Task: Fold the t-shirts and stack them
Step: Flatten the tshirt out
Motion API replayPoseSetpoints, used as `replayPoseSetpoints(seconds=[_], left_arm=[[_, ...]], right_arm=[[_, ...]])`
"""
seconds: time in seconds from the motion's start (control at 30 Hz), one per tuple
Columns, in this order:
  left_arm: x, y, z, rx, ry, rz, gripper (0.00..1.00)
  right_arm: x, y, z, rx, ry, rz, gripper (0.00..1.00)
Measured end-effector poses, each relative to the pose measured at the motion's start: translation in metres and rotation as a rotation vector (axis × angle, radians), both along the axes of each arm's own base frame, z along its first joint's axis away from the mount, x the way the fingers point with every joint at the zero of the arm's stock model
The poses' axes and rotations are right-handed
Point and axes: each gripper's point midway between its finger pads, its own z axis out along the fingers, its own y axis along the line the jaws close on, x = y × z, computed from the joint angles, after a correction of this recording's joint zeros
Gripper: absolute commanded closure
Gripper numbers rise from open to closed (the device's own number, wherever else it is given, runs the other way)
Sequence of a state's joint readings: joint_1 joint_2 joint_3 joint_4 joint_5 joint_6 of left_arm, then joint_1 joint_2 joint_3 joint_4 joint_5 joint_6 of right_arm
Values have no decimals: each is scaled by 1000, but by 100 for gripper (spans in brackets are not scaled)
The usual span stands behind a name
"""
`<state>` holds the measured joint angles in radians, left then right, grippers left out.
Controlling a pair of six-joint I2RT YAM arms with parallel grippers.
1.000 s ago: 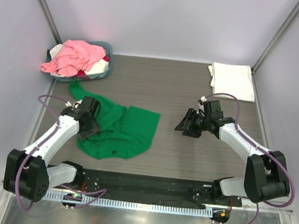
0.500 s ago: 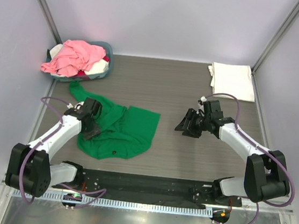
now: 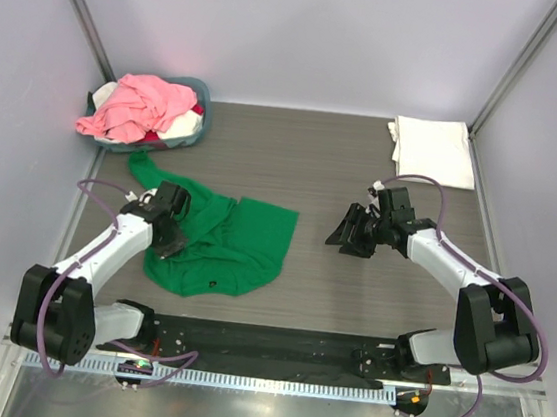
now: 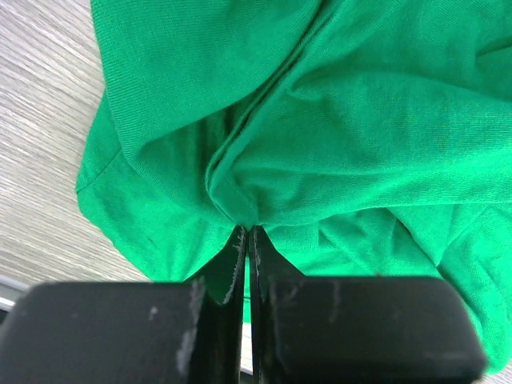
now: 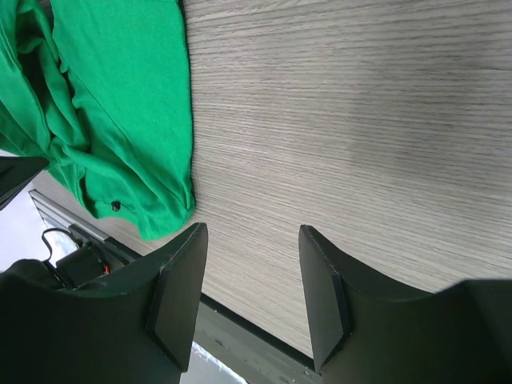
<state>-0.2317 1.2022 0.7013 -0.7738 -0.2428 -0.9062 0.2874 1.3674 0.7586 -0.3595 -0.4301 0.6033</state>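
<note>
A bright green t-shirt (image 3: 234, 244) lies crumpled on the left half of the table. My left gripper (image 3: 168, 240) sits at its left edge. In the left wrist view this gripper (image 4: 246, 234) is shut on a pinched fold of the green t-shirt (image 4: 360, 120). My right gripper (image 3: 345, 238) hovers open over bare table, right of the shirt. Nothing is between its fingers (image 5: 184, 280), and the green t-shirt's hem (image 5: 120, 104) lies off to their left. A folded white t-shirt (image 3: 431, 148) lies at the back right. A pink t-shirt (image 3: 144, 105) is heaped in the basket.
The round blue-grey basket (image 3: 203, 94) stands at the back left, with white and red cloth under the pink. Grey walls and metal posts close in the table on three sides. The black base rail (image 3: 263, 343) runs along the near edge.
My left gripper has gone from open to shut, pinching a fold of the green t-shirt, and shifted slightly. The right arm has not moved.
</note>
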Motion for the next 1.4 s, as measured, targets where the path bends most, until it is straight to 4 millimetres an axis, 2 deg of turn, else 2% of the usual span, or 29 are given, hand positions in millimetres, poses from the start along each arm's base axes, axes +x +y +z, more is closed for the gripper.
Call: replayPoseSetpoints(seconds=[0.1, 0.17, 0.3, 0.4, 0.47, 0.63, 0.8, 0.97, 1.07, 1.23, 1.4], left_arm=[[0, 0, 3, -1, -5, -2, 100], [3, 0, 12, -3, -23, -5, 100], [20, -2, 52, -10, -121, -20, 100], [30, -1, 83, -15, -199, -29, 100], [33, 1, 100, -14, -240, -30, 100], [27, 8, 124, -1, -282, -43, 100], [22, 19, 129, 22, -277, -42, 100], [17, 25, 130, 28, -267, -49, 100], [17, 25, 130, 26, -270, -60, 100], [17, 26, 130, 19, -268, -63, 100], [16, 27, 129, 18, -264, -68, 100]], right_arm=[[0, 0, -1, 0, 3, 0, 45], [1, 1, -2, 3, 5, 2, 44], [4, 9, -3, 19, 19, 17, 38], [12, 25, 0, 32, 21, 49, 32], [21, 39, 2, 38, 13, 77, 31], [49, 70, -1, 43, 8, 122, 32], [82, 82, -20, 19, 21, 112, 35], [94, 88, -44, -3, 57, 109, 39], [101, 97, -44, -3, 44, 122, 41], [101, 115, -47, 1, 25, 158, 55], [100, 119, -52, -5, 21, 167, 71]])
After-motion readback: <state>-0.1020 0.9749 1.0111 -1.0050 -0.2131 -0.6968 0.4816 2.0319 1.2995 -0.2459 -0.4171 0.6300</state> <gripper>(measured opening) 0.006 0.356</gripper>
